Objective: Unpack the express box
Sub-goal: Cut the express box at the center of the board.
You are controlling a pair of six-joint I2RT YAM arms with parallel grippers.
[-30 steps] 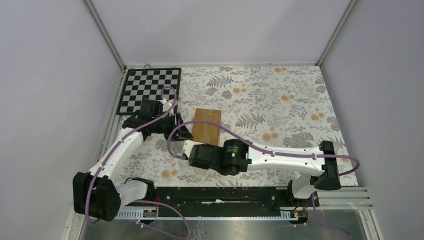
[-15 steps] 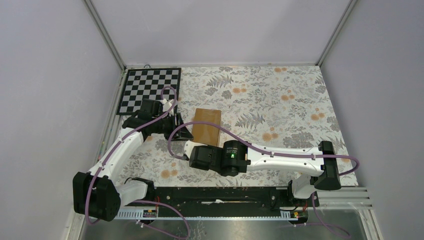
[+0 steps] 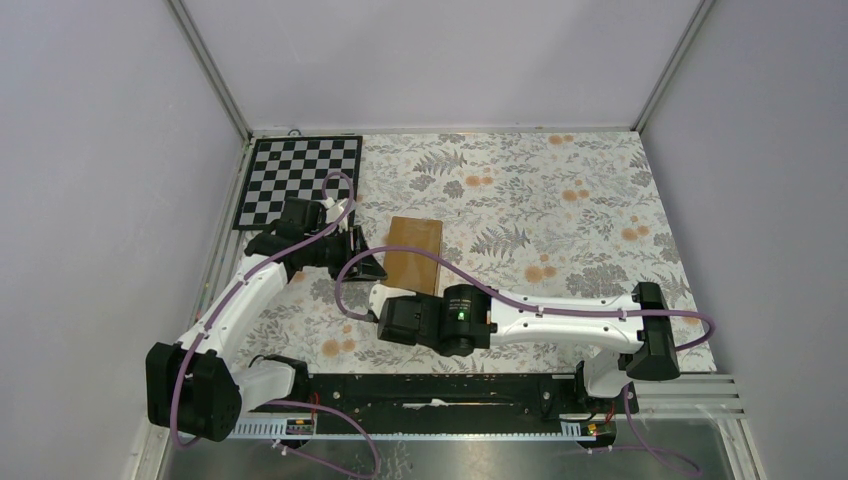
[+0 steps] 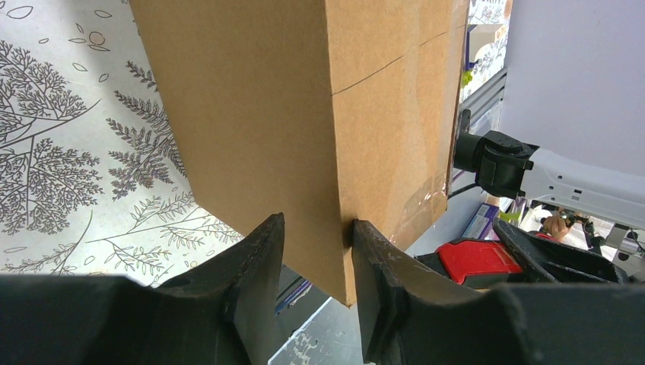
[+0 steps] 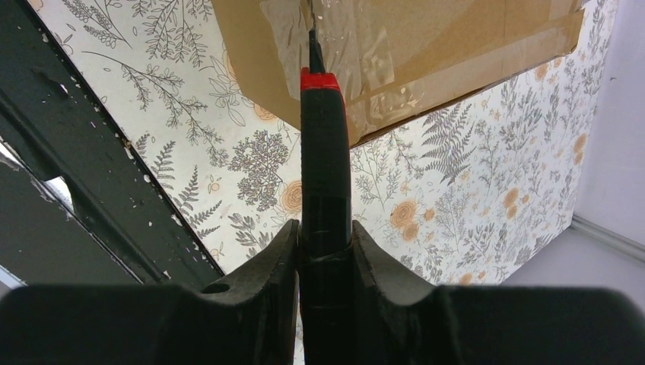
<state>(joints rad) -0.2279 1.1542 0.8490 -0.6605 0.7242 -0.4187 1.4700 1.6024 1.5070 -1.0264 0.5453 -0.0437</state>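
from above, the express box [image 3: 414,250] is seen as a flat brown cardboard rectangle on fern-printed cloth [image 3: 540,200], beside a checkerboard [image 3: 300,180]. in the left wrist view, its matte, creased corner is clamped between the black fingers of the left gripper [image 4: 316,232]. in the right wrist view, a black, red-tipped cutter [image 5: 325,152] is held tight in the right gripper [image 5: 325,239], blade laid against the box's glossy tape [image 5: 365,53].

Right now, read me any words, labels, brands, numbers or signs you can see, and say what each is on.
No text is readable in any view.
express box: plain brown cardboard and clear tape, no print showing.
cutter: red and black, no lettering visible.
checkerboard: black and white squares only.
purple object in the left wrist view's background: too blurred to read.
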